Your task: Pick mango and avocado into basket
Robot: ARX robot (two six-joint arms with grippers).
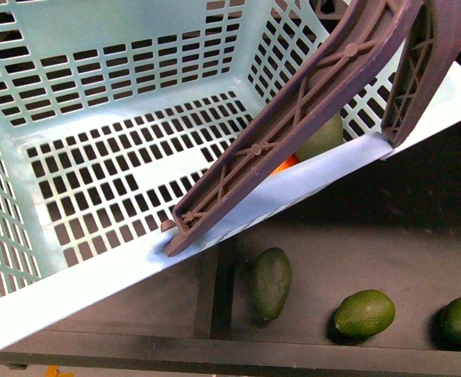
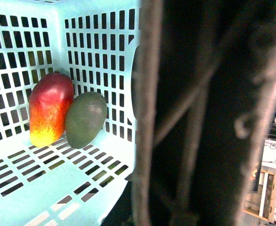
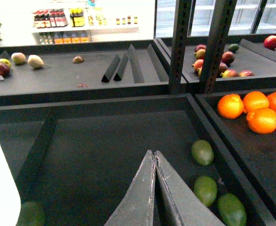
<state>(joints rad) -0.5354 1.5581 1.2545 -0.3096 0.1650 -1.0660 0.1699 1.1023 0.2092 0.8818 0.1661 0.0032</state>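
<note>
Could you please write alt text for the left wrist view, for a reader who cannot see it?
A red-and-yellow mango and a dark green avocado lean together, touching, in a corner of a light turquoise slotted basket. A blurred dark shape, probably the basket's handle, fills the rest of the frame.

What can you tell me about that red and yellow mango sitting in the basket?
The oval mango, deep red shading to orange and yellow at its lower end, has smooth, faintly glossy skin. It stands nearly upright in a corner of the light turquoise slotted plastic basket, resting on the lattice floor and leaning toward the slotted wall. The dark olive-green avocado presses against its side. In the front view only an orange sliver shows behind the brownish-grey handle. No gripper touches it.
</note>
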